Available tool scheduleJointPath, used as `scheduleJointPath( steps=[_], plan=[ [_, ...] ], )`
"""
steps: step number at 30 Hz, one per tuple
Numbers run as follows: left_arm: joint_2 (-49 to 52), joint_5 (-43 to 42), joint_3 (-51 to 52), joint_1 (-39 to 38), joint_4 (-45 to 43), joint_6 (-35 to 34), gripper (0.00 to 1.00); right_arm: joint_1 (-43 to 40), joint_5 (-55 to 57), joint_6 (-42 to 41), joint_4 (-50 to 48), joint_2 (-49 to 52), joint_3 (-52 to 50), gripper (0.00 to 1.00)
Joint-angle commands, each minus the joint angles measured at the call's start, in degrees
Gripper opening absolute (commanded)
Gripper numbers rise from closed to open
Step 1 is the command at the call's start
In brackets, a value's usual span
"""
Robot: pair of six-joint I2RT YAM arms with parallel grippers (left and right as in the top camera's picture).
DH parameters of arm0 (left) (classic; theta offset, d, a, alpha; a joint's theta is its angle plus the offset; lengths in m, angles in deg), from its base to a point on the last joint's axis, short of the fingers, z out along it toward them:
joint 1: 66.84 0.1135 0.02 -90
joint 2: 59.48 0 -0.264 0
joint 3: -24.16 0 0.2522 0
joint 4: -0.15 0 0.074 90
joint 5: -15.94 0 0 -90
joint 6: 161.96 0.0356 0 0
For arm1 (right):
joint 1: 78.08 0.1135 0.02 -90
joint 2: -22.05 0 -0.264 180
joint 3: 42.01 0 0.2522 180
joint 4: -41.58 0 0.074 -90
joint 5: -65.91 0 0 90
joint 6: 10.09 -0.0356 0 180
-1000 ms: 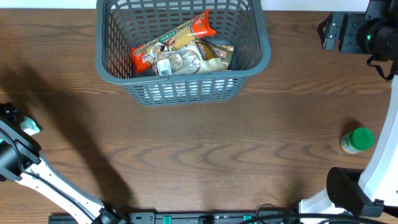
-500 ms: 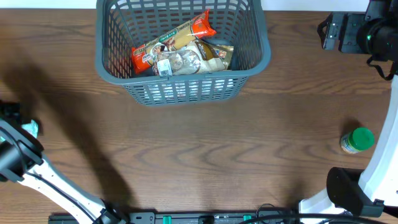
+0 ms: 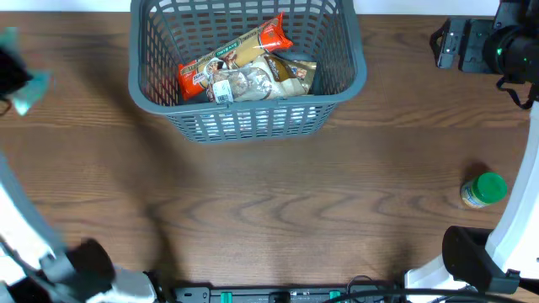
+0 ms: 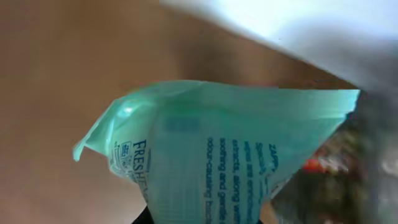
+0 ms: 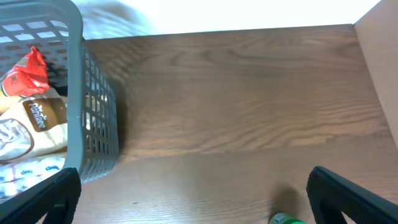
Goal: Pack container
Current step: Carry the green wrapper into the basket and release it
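The container (image 3: 253, 122), a grey-blue lattice basket, stands at the table's far centre. It holds a red-ended packet (image 3: 236, 55) and a brown-and-white packet (image 3: 265, 80). My left gripper (image 3: 13, 76) is blurred at the far left, level with the container and apart from it. It is shut on a teal packet (image 3: 27, 91), which fills the left wrist view (image 4: 236, 155). My right gripper (image 3: 442, 42) is open and empty at the far right. The right wrist view shows its fingers spread wide (image 5: 193, 205), with the container (image 5: 93, 124) at the left.
A jar with a green lid (image 3: 482, 189) stands on the wooden table (image 3: 278, 210) at the right, and its lid peeks into the right wrist view (image 5: 286, 219). The arm bases sit along the front edge.
My left arm has swung from the lower left up to the far left beside the container, carrying the teal packet. The right arm has not moved.
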Motion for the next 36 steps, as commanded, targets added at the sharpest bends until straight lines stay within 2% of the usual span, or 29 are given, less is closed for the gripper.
scheduleJointPath(
  steps=[1, 7, 9, 13, 16, 26, 32, 36],
  plan=[
    [-3.9, -7.1, -0.8, -8.4, -1.1, 27.7, 0.06, 0.6, -0.2, -1.0, 0.2, 0.2, -0.1, 0.99],
    [-4.7, -6.1, -0.8, -22.9, -11.1, 46.3, 0.06, 0.6, -0.2, -1.0, 0.3, 0.2, -0.1, 0.99],
    [-3.8, -6.1, -0.8, -26.9, -15.8, 49.0, 0.06, 0.6, -0.3, -1.0, 0.3, 0.2, -0.1, 0.99],
    [-0.2, -6.1, -0.8, -33.0, -24.9, 49.0, 0.06, 0.6, -0.3, -1.0, 0.3, 0.2, -0.1, 0.99],
    [3.8, -6.1, -0.8, -35.9, -27.0, 49.1, 0.06, 0.6, -0.2, -1.0, 0.3, 0.2, -0.1, 0.99],
    [20.4, -5.8, -0.8, -38.9, -26.9, 49.2, 0.07, 0.6, -0.2, -1.0, 1.4, 0.2, -0.1, 0.99],
    [26.8, 2.6, -0.7, -38.5, -25.0, 49.0, 0.07, 0.6, -0.2, -1.0, 2.6, 0.2, -0.1, 0.99],
    [28.2, 3.9, -0.7, -37.3, -23.7, 49.0, 0.11, 0.6, -0.2, -1.0, 2.6, 0.2, -0.1, 0.99]
  ],
)
